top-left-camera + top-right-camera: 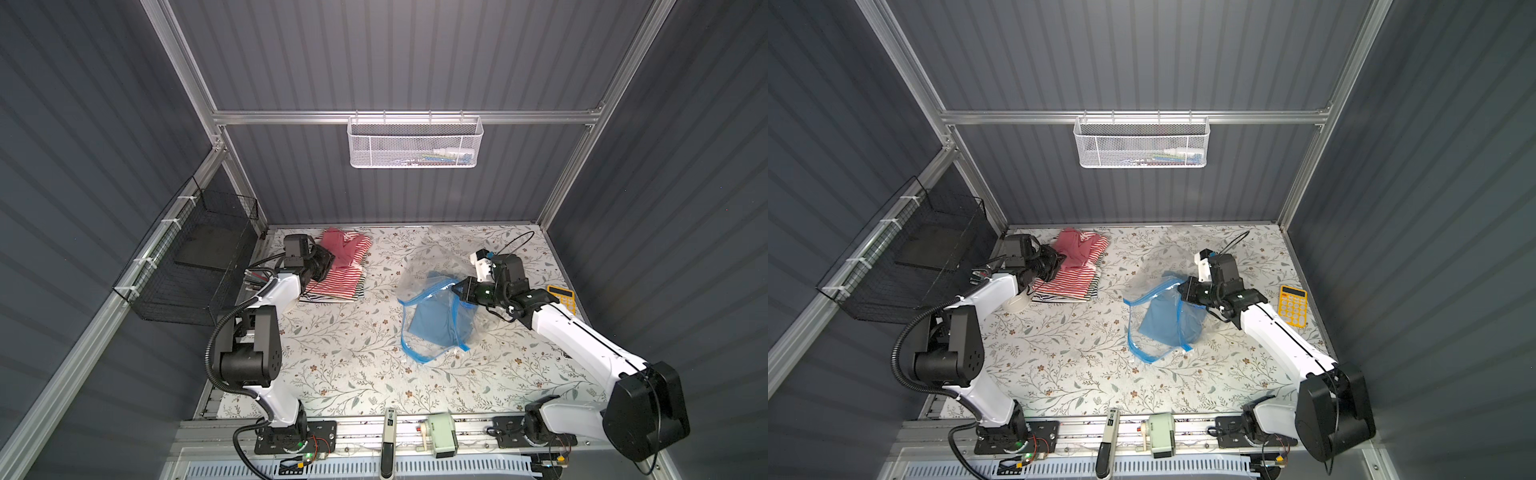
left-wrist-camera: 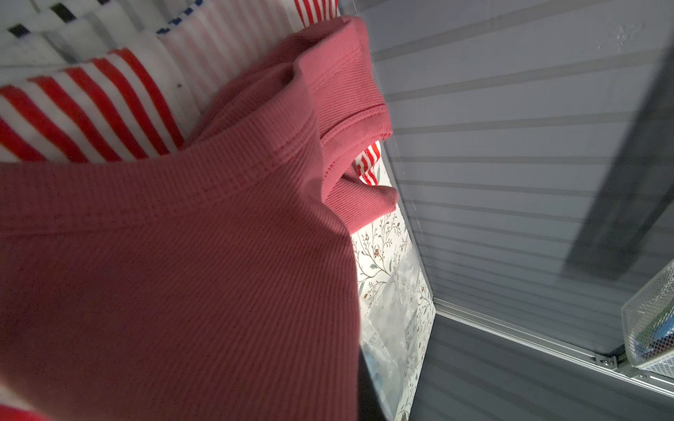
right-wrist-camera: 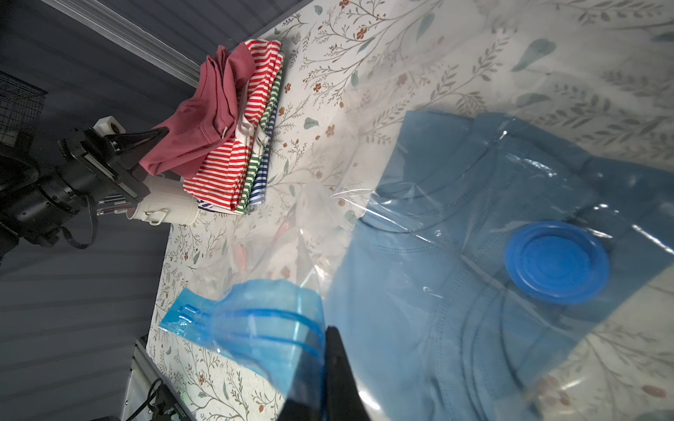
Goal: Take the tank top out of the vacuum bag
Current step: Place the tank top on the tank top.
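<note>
The clear vacuum bag (image 1: 419, 266) (image 1: 1142, 286) lies right of the table's middle, with a blue tank top (image 1: 436, 324) (image 1: 1167, 324) (image 3: 419, 273) inside it. My right gripper (image 1: 459, 291) (image 1: 1181, 289) (image 3: 328, 339) is shut on the bag's blue zip strip (image 3: 255, 320) and holds that edge up. The round blue valve cap (image 3: 556, 262) sits over the tank top. At the back left, my left gripper (image 1: 330, 259) (image 1: 1061, 257) (image 3: 160, 133) is shut on a pink ribbed top (image 1: 345, 247) (image 2: 182, 273) that lies on a stack of striped clothes (image 1: 338, 284) (image 3: 237, 164). The pink cloth hides its fingers in the left wrist view.
A yellow calculator (image 1: 1292, 305) lies by the right wall. A white cup (image 1: 1016, 303) (image 3: 167, 209) stands under the left arm. A black wire basket (image 1: 195, 266) hangs on the left wall, a white mesh basket (image 1: 415, 141) on the back wall. Small tools (image 1: 442, 434) sit on the front rail.
</note>
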Robot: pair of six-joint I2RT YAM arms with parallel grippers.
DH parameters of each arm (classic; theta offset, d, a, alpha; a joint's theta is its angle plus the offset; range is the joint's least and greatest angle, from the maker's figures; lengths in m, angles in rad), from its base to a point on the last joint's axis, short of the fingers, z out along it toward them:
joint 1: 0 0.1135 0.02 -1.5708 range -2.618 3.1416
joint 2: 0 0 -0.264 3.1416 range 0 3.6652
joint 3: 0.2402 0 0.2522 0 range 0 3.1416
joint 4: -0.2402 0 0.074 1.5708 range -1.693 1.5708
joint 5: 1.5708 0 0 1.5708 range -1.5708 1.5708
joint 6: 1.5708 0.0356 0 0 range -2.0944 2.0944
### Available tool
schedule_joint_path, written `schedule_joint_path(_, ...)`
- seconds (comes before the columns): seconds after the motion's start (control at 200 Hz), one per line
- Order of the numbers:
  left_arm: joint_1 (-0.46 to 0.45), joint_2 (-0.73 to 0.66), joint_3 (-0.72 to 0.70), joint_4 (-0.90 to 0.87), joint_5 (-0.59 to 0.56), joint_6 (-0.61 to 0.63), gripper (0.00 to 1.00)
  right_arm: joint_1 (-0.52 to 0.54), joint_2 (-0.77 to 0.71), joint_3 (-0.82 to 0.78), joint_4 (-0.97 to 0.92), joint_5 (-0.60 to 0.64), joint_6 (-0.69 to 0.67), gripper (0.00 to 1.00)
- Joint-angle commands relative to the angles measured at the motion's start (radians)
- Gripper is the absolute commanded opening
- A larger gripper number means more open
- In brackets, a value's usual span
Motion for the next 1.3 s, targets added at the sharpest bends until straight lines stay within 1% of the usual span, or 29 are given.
schedule_joint_path(0.0, -0.018, -0.039, -0.036, -0.015, 0.015, 0.016, 0.00, -0.004, -0.017, -0.016, 0.002, 0.000, 0.008, 0.00)
schedule_joint_path(0.04, -0.027, -0.036, -0.048, -0.002, 0.015, 0.014, 0.00, -0.004, -0.018, -0.019, 0.005, 0.001, 0.008, 0.00)
schedule_joint_path(0.055, -0.029, -0.034, -0.049, 0.001, 0.043, 0.014, 0.00, -0.004, -0.018, -0.020, 0.005, 0.002, 0.011, 0.00)
schedule_joint_path(0.1, -0.039, -0.029, -0.053, 0.005, 0.059, 0.015, 0.00, -0.004, -0.017, -0.020, 0.006, -0.001, 0.011, 0.00)
schedule_joint_path(0.23, -0.073, -0.048, -0.069, -0.015, 0.043, 0.022, 0.00, -0.004, -0.021, -0.019, 0.007, -0.003, 0.011, 0.00)
schedule_joint_path(0.265, -0.082, -0.053, -0.075, -0.015, 0.040, 0.024, 0.04, -0.004, -0.020, -0.019, 0.008, 0.000, 0.011, 0.00)
schedule_joint_path(0.35, -0.100, -0.047, -0.072, -0.024, 0.051, 0.046, 0.04, -0.004, -0.019, -0.020, 0.011, -0.001, 0.010, 0.00)
schedule_joint_path(0.375, -0.104, -0.040, -0.063, -0.034, 0.060, 0.059, 0.08, -0.004, -0.016, -0.019, 0.013, -0.005, 0.010, 0.00)
schedule_joint_path(0.42, -0.106, -0.024, -0.032, -0.105, 0.070, 0.095, 0.18, -0.005, -0.011, -0.017, 0.013, -0.011, 0.011, 0.00)
schedule_joint_path(0.495, -0.107, -0.019, -0.008, -0.198, 0.065, 0.161, 0.44, -0.004, -0.010, -0.017, 0.015, -0.013, 0.011, 0.00)
schedule_joint_path(0.51, -0.107, -0.022, -0.005, -0.215, 0.061, 0.174, 0.52, -0.004, -0.010, -0.017, 0.016, -0.011, 0.010, 0.00)
schedule_joint_path(0.525, -0.107, -0.025, -0.005, -0.229, 0.062, 0.185, 0.56, -0.004, -0.011, -0.019, 0.017, -0.011, 0.011, 0.00)
schedule_joint_path(0.565, -0.107, -0.031, -0.005, -0.250, 0.081, 0.222, 0.61, -0.005, -0.011, -0.020, 0.020, -0.010, 0.008, 0.00)
schedule_joint_path(0.62, -0.109, -0.043, 0.004, -0.295, 0.126, 0.276, 0.64, -0.004, -0.012, -0.022, 0.021, -0.009, 0.009, 0.00)
schedule_joint_path(0.75, -0.115, -0.115, 0.019, -0.424, 0.191, 0.416, 0.64, -0.005, -0.005, -0.024, 0.028, -0.007, 0.006, 0.00)
schedule_joint_path(0.89, -0.118, -0.155, 0.104, -0.689, 0.242, 0.625, 0.64, -0.004, 0.026, -0.009, 0.037, -0.027, 0.013, 0.00)
schedule_joint_path(0.945, -0.117, -0.181, 0.124, -0.762, 0.236, 0.685, 0.64, -0.005, 0.036, -0.002, 0.043, -0.036, 0.020, 0.00)
schedule_joint_path(1.0, -0.112, -0.238, 0.113, -0.776, 0.170, 0.690, 0.64, -0.004, 0.041, 0.003, 0.044, -0.044, 0.026, 0.00)
schedule_joint_path(1.045, -0.102, -0.284, 0.090, -0.742, 0.087, 0.669, 0.61, -0.004, 0.040, 0.003, 0.045, -0.044, 0.027, 0.00)
schedule_joint_path(1.09, -0.082, -0.302, 0.081, -0.722, 0.032, 0.655, 0.59, -0.004, 0.037, 0.000, 0.047, -0.040, 0.031, 0.00)
schedule_joint_path(1.115, -0.067, -0.296, 0.082, -0.715, 0.030, 0.652, 0.58, -0.002, 0.035, -0.002, 0.047, -0.040, 0.031, 0.00)
schedule_joint_path(1.13, -0.059, -0.287, 0.085, -0.714, -0.002, 0.652, 0.58, -0.003, 0.034, -0.003, 0.046, -0.040, 0.031, 0.00)
schedule_joint_path(1.185, -0.033, -0.246, 0.102, -0.714, -0.041, 0.654, 0.53, -0.003, 0.029, -0.005, 0.043, -0.038, 0.031, 0.00)
schedule_joint_path(1.235, -0.009, -0.211, 0.107, -0.696, -0.056, 0.658, 0.48, -0.003, 0.025, -0.004, 0.036, -0.040, 0.033, 0.00)
schedule_joint_path(1.295, 0.008, -0.178, 0.107, -0.660, -0.066, 0.650, 0.45, -0.002, 0.013, -0.001, 0.025, -0.039, 0.029, 0.00)
